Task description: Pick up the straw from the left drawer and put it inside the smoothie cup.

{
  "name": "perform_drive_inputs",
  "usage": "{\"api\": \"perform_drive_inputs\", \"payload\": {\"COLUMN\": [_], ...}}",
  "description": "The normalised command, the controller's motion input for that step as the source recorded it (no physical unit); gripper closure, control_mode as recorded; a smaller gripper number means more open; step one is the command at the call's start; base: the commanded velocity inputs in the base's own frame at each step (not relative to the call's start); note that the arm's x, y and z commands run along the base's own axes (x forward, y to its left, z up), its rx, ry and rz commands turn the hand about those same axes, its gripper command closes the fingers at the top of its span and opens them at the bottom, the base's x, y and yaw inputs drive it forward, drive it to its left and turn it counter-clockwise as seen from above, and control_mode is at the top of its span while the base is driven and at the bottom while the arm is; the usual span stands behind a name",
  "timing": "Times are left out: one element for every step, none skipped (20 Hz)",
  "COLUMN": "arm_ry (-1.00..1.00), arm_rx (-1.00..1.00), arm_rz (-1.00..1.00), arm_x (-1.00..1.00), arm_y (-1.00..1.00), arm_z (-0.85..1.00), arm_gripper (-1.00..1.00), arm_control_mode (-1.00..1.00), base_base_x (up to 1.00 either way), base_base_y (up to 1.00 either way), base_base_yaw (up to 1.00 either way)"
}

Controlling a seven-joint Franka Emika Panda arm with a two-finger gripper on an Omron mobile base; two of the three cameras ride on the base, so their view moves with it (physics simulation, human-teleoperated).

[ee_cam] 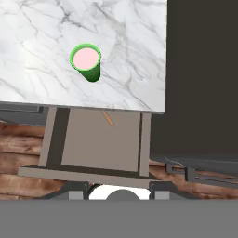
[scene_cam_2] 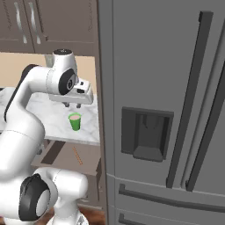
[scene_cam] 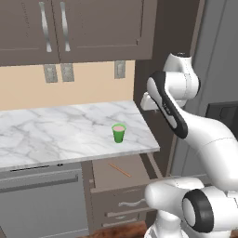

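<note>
Marble counter [scene_cam: 56,130], white with grey veins, spreads across the left middle of the left base view, and the small bright green tapered smoothie cup [scene_cam: 119,133] with pink liquid at its rim stands upright near its right front corner. In the hand view the same cup [ee_cam: 87,62] sits in the upper left, seen from above. Below the counter edge, the wide shallow taupe-brown left drawer [scene_cam: 100,176] is pulled out, its flat floor showing in the lower middle of the left base view. The thin orange-tan straw [scene_cam: 120,169] lies flat on that floor, slanted; in the hand view only its short end [ee_cam: 108,118] shows just under the counter's front edge. In the right base view the straw [scene_cam_2: 77,155] lies below the cup [scene_cam_2: 75,121]. The white arm's two-finger gripper [scene_cam_2: 72,104] hangs above the cup at the centre left of the right base view, apart from it; whether its fingers are spread or closed cannot be told.
</note>
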Motion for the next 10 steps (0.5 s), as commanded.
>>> {"api": "perform_drive_inputs", "payload": {"arm_ry": [0.0, 0.0, 0.02, 0.06, 0.08, 0.07, 0.16, 0.08, 0.09, 0.09], "arm_rx": [0.0, 0.0, -0.04, 0.0, 0.0, 0.0, 0.0, 0.01, 0.0, 0.0], "arm_rz": [0.0, 0.0, 0.0, 0.0, 0.0, 0.0, 0.0, 0.0, 0.0, 0.0], "arm_x": [-0.01, -0.14, -0.25, -0.37, -0.44, -0.48, -0.4, -0.24, -0.16, -0.11], "arm_y": [0.0, 0.0, 0.0, 0.0, 0.0, 0.0, 0.0, 0.0, 0.0, 0.0], "arm_z": [0.0, 0.0, -0.14, -0.22, -0.29, -0.34, -0.39, -0.02, -0.01, 0.0], "arm_gripper": [-1.0, -1.0, -1.0, -1.0, -1.0, -1.0, -1.0, -1.0, -1.0, -1.0], "arm_control_mode": [-1.0, -1.0, -1.0, -1.0, -1.0, -1.0, -1.0, -1.0, -1.0, -1.0], "base_base_x": [0.0, 0.0, 0.0, 0.0, 0.0, 0.0, 0.0, 0.0, 0.0, 0.0], "base_base_y": [0.0, 0.0, 0.0, 0.0, 0.0, 0.0, 0.0, 0.0, 0.0, 0.0], "base_base_yaw": [0.0, 0.0, 0.0, 0.0, 0.0, 0.0, 0.0, 0.0, 0.0, 0.0]}}
